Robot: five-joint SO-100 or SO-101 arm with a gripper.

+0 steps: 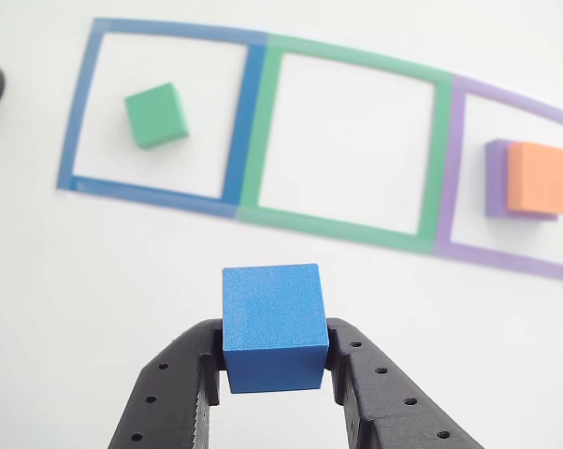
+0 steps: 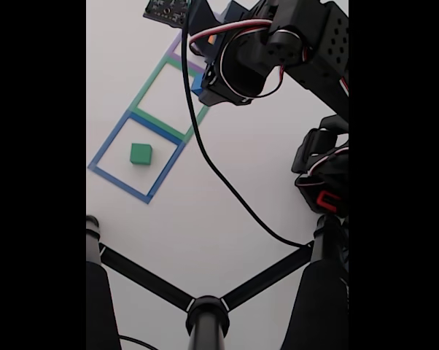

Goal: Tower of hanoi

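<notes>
My gripper (image 1: 274,374) is clamped on the blue cube (image 1: 273,325), holding it off the white table (image 1: 94,281) in front of the taped squares. Beyond it, the green block (image 1: 156,115) sits alone inside the blue outline (image 1: 242,122). The green outline (image 1: 438,159) lies bare. Farthest right, the orange block (image 1: 540,178) rests on the purple block (image 1: 495,178) inside the purple outline (image 1: 447,187).

Bright, even, diffuse lighting in both views; white desk (image 1: 94,299) near overexposed, no glare spots. Shadows faint and soft beside the blocks. Tape outlines bowed by lens distortion in the other view, slightly soft toward the far desk edge. Fixed view pillarboxed with black side bars, grainier, dark arm parts underexposed.
</notes>
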